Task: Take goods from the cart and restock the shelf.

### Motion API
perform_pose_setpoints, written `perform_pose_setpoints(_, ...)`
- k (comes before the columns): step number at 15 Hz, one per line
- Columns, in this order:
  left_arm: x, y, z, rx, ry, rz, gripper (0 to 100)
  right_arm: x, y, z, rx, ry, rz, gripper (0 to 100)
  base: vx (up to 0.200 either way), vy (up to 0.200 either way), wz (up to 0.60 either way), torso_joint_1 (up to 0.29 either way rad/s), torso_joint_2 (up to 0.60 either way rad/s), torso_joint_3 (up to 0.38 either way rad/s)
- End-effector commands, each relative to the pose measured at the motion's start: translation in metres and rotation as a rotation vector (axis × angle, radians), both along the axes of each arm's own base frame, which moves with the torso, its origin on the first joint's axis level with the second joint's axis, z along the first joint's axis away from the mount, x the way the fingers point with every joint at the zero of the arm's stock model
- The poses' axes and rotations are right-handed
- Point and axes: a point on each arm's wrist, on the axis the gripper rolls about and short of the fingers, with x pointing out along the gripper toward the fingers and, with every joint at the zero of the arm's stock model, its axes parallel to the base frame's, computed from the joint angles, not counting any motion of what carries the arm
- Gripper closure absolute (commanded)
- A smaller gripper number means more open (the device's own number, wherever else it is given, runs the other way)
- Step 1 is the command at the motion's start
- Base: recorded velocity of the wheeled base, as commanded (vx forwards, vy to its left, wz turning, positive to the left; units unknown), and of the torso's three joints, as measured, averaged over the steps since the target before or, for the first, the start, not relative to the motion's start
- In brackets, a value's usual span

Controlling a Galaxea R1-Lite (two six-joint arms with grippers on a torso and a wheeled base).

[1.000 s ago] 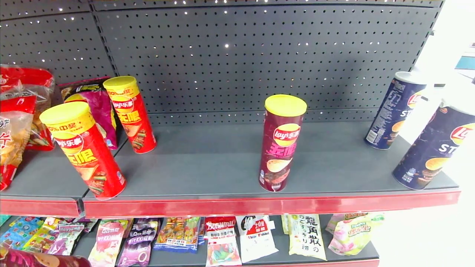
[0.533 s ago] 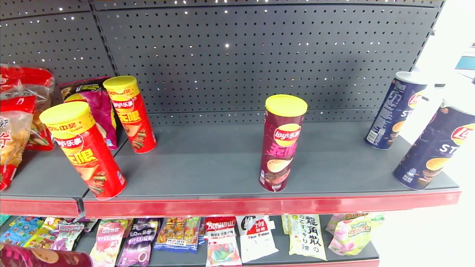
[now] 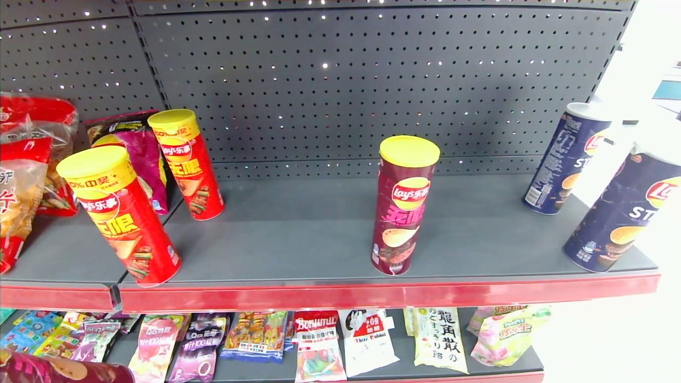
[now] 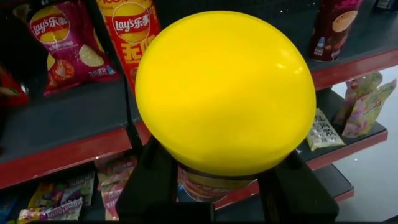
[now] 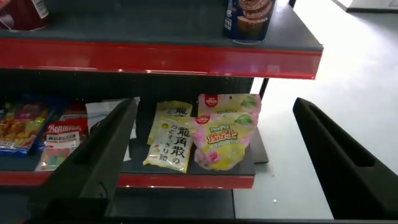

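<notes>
A grey shelf (image 3: 298, 229) with a red front edge (image 3: 372, 295) is seen, and behind it stands a dark back wall full of small holes (image 3: 346, 80). On the left part of the shelf two red cans are placed upright, one near the edge (image 3: 119, 215) and one farther back (image 3: 186, 165). A purple bag (image 3: 141, 154) is leaned just beside the far red can, and red bags (image 3: 26, 159) are stacked at the far left. About in the middle, near the front edge, a dark red can (image 3: 404, 205) is standing alone, well apart from the others. At the right end two dark blue cans are placed, one far (image 3: 566, 159) and one near (image 3: 620, 213).

Below, a lower shelf (image 3: 405, 348) is covered with flat packets of sweets (image 3: 319, 346). A pale floor (image 5: 348, 62) is seen to the right of the shelves.

The held can (image 3: 58, 371), dark red with a yellow lid (image 4: 225, 93), is found at the near left, lower than the red edge of the upper shelf. It is clamped by the left gripper (image 4: 221, 193), whose black fingers (image 4: 155, 183) are pressed on both sides of the body under the lid.

The right gripper (image 5: 217, 162) is kept in front of the lower shelf at the right side, with its fingers (image 5: 93, 165) spread wide and nothing between them.
</notes>
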Motion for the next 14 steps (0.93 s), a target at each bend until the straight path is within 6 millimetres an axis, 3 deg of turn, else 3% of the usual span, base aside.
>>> perform_pose_setpoints(1, -0.0002, 0.0001, -0.0059, 0.001, 0.01, 0.003, 100, 0.0, 0.0, -0.0026, 0.014, 0.005, 0.011, 0, 0.0, 0.0, 0.0, 0.0, 0.0, 0.0)
perform_pose_setpoints(5, 0.0013, 0.0001, -0.0134, 0.009, 0.028, 0.02, 100, -0.0054, 0.0005, -0.0044, 0.044, -0.061, -0.026, 0, 0.0, 0.0, 0.0, 0.0, 0.0, 0.0)
perform_pose_setpoints(14, 0.0054, 0.0005, -0.008, 0.099, 0.014, 0.056, 100, -0.0029, 0.0012, -0.012, 0.049, -0.04, 0.005, 0, 0.0, 0.0, 0.0, 0.0, 0.0, 0.0)
